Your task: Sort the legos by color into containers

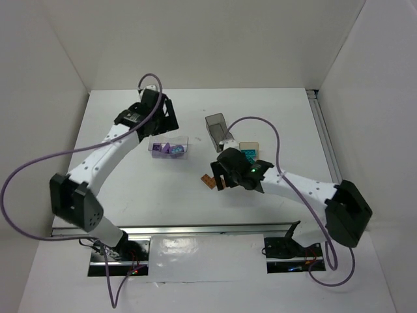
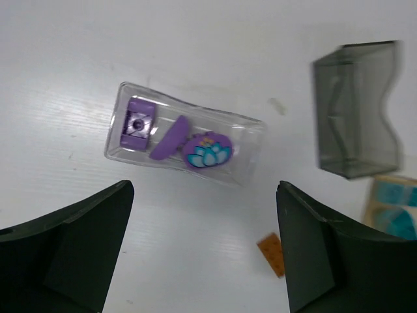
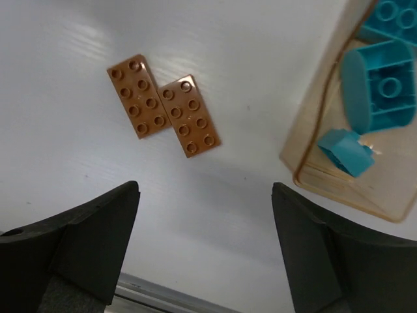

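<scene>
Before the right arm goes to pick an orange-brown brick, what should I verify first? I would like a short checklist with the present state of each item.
1. Right gripper open and holding nothing: ok.
2. Orange-brown bricks lying flat, in view ahead of the fingers: ok.
3. The two bricks apart enough to take only one: not ok, they touch along one edge.
4. Dark grey container free to receive them: ok, no brick seen inside.
5. Clear container holding purple pieces only: ok, though one oval piece has a teal print.
6. Left gripper open and away from the orange-brown bricks: ok.
</scene>
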Action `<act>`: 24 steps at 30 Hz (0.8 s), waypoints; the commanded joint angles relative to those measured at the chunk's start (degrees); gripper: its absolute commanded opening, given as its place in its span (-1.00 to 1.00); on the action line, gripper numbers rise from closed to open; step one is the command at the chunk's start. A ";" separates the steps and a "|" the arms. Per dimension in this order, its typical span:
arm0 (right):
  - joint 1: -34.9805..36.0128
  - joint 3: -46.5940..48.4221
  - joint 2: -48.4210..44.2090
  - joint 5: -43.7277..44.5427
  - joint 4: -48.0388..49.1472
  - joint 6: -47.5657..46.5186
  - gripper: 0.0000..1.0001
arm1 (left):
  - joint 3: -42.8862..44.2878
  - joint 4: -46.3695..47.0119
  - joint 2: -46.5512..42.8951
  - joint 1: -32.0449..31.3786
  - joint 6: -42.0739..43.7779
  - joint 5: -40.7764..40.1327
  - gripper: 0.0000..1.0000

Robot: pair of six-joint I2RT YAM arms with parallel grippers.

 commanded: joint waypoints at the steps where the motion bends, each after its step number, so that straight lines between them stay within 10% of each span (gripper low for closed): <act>1: 1.06 3.13 6.45 -2.03 2.53 -6.23 0.74 | -1.66 -0.23 -10.24 -1.81 0.23 1.94 0.92; 13: 0.45 2.69 17.72 -3.34 9.64 -12.12 0.71 | -7.47 -0.41 -19.75 -4.19 -1.44 4.06 0.92; 24: -6.85 0.14 20.80 -13.80 17.04 -15.55 0.04 | -8.61 -0.41 -20.28 -4.19 -2.06 3.53 0.92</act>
